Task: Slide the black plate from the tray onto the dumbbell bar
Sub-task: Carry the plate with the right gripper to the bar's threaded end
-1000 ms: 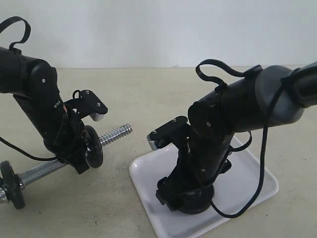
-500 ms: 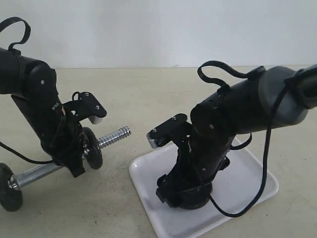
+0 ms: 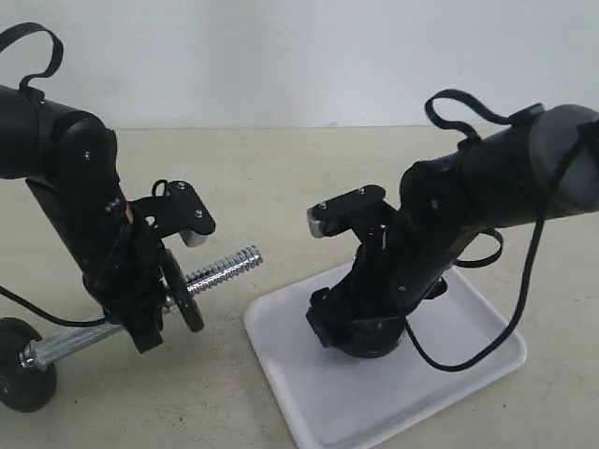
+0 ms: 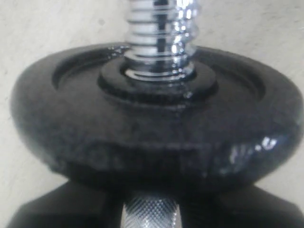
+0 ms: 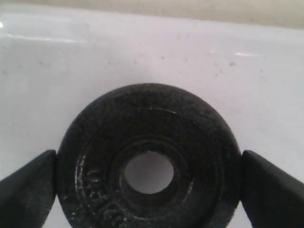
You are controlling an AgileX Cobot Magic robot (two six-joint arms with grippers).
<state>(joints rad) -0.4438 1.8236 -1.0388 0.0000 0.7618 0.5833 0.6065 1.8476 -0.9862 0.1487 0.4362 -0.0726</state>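
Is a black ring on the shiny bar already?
On. The dumbbell bar pokes up through the middle hole of a black disc.

The bench is a plain, matte beige surface. 1 glossy white tray lies flat on it at the right, its rounded corners and low rim showing. At the lower left, 1 black disc on the end of the dumbbell bar seems to rest on the bench. The bar tilts up from there, its threaded end clear of the surface.
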